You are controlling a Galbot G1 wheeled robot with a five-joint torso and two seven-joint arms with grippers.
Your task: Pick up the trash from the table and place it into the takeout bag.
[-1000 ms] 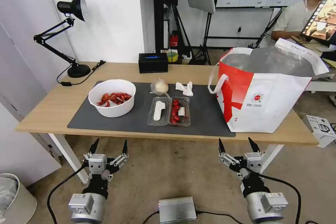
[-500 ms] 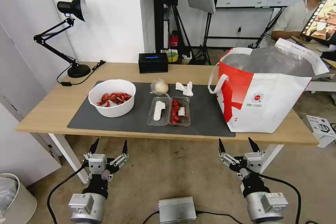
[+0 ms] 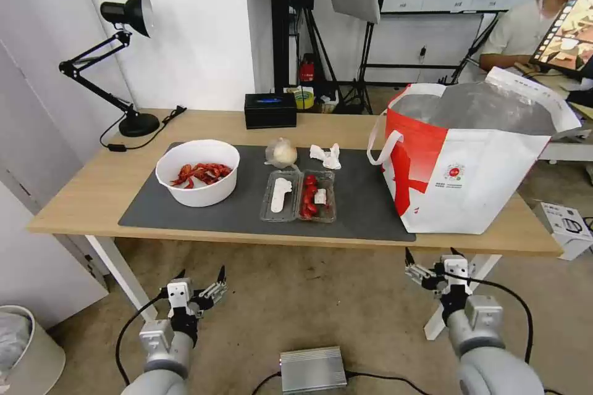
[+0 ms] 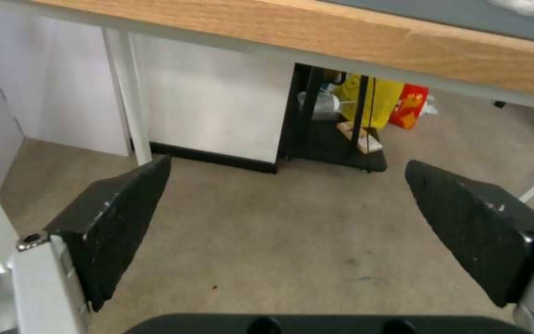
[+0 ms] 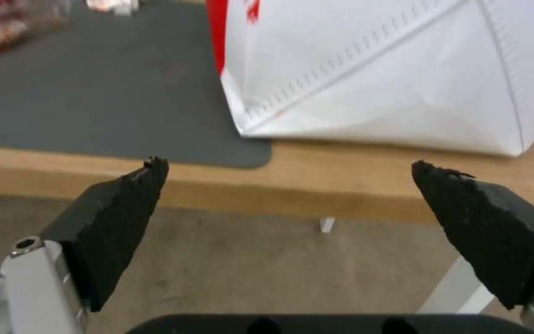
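Observation:
On the dark grey mat (image 3: 247, 210) of the table (image 3: 92, 185) lies the trash: a white bowl (image 3: 197, 173) of red shells, a balled clear plastic bag (image 3: 281, 152), a crumpled tissue (image 3: 325, 156) and a clear two-compartment tray (image 3: 299, 196). The takeout bag (image 3: 469, 160) stands open at the table's right end. Both grippers hang in front of the table, below its edge. My left gripper (image 3: 201, 273) is open and empty, facing under the tabletop (image 4: 341, 37). My right gripper (image 3: 431, 254) is open and empty, facing the bag's lower corner (image 5: 390, 69) and the mat (image 5: 94, 93).
A black desk lamp (image 3: 130, 12) and a black tissue box (image 3: 270, 110) stand at the table's back edge. White table legs (image 3: 117, 271) flank the arms. On the floor are a grey box (image 3: 312, 369), a white bin (image 3: 25, 352) and a carton (image 3: 565, 225).
Both arms have shifted: the left gripper sits lower in the head view, the right gripper a little farther right. Everything on the table is where it was.

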